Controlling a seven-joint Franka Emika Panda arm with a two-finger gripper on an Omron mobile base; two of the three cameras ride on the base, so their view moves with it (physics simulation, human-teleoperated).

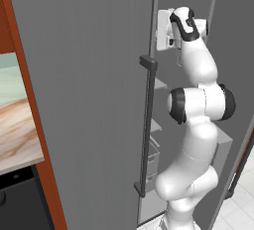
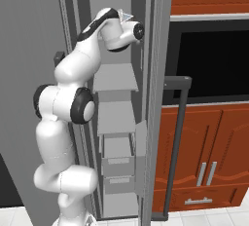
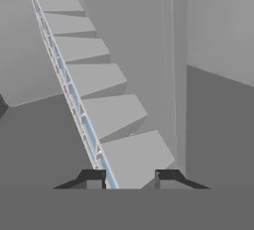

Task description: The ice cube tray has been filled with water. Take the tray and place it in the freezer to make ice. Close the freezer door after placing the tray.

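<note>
Between the tool's (image 3: 130, 179) two dark fingertips, in the hand view, the ice cube tray (image 3: 94, 97) runs away edge-on, pale cells stepping up and a thin blue line along its rim; the tool is closed tight on the near end, so the tray hangs out long from one narrow grip. From the base views the arm reaches high into the open freezer (image 2: 116, 81), hand near the upper shelf (the tray itself is hard to make out there). My worry: the tray looks tilted, so water may spill, and a slip or a knock against a shelf edge could twist it loose before it sits flat.
</note>
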